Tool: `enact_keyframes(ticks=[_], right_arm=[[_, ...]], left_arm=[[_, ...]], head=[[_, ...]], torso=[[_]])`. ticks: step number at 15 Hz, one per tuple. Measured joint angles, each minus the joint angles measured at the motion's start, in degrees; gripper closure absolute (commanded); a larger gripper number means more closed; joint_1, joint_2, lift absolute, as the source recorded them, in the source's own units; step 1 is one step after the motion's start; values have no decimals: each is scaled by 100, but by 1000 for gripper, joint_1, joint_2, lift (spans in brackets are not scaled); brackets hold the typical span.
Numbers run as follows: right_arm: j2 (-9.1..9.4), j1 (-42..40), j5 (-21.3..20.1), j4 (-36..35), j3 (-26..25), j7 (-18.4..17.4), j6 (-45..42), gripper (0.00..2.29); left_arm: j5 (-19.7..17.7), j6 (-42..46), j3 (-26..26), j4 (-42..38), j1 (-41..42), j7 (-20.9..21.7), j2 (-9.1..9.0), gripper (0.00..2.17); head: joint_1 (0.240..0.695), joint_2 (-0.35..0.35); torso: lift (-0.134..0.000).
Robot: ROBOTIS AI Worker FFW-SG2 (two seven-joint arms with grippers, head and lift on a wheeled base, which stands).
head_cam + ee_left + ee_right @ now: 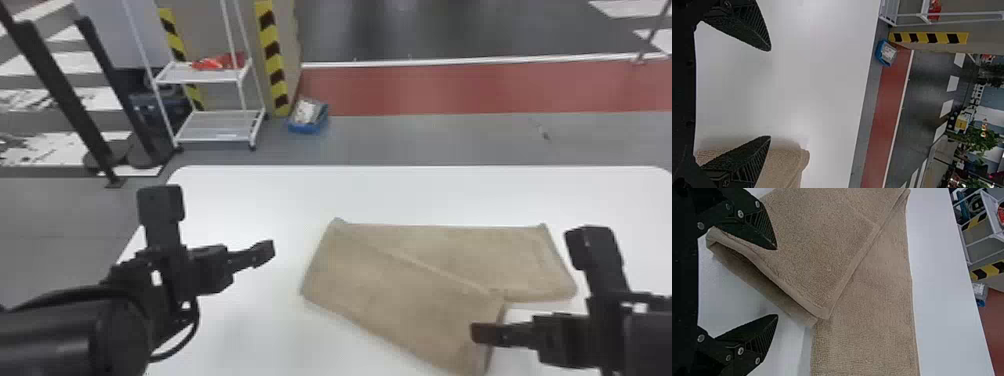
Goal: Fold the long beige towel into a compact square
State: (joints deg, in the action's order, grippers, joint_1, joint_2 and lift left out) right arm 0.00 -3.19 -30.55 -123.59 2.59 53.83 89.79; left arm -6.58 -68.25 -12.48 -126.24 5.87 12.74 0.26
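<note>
Head view: beige towel [400, 280] folded askew, layers overlapping.

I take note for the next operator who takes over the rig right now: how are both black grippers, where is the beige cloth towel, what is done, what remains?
Left gripper: open, empty, left of the towel.
Right gripper: open at the towel's near end, not clamped.
Beige cloth towel: flat on the white table, folded over itself at a slant.
Done: one crooked fold.
Left to do: probably align the slanted upper layer, then fold into a compact square.
</note>
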Motion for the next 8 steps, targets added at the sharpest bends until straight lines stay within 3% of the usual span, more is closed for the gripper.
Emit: enact_keyframes(ticks=[6,8], right_arm=[[0,-116,-55,-69,118,66,0,319],[0,-124,-62,-74,151,66,0,431]], left_arm=[[-2,-1,0,7,-4,0,0,87],[-2,0,0,11,-6,0,0,87]], head=[[695,133],[695,135]], torso=[[-124],[-124]])
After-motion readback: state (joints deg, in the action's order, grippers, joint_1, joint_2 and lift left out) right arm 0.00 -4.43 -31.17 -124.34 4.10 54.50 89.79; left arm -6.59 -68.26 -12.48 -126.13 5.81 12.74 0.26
